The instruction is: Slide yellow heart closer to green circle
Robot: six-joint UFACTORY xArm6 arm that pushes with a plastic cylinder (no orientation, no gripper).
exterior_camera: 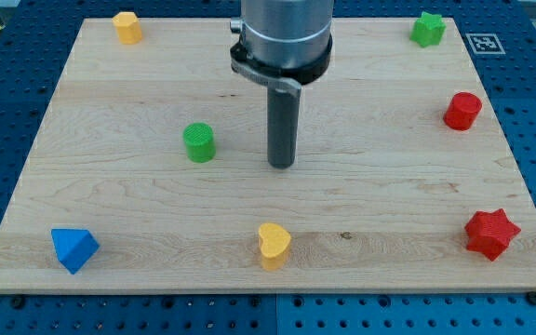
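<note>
Wooden board (110,195) is seen on blue pegboard. No fingers fitted; my tip (281,167) is moving low over the board, clear of blocks. Green circle (199,142) is placed to its view-left, yellow heart (274,246) below it, untouched.

Matt pale wood board (138,195), smooth plastic-looking yellow heart (274,246), dark matt rod (281,130).

A pale wooden board (138,200) carries seven small blocks, all well apart. A yellow block (127,27) sits at the top left, a green star (427,29) at the top right, a red cylinder (462,111) below it. A green circle (199,142) lies left of centre. Along the bottom: blue triangle (73,249), yellow heart (274,246), red star (490,233)
</note>
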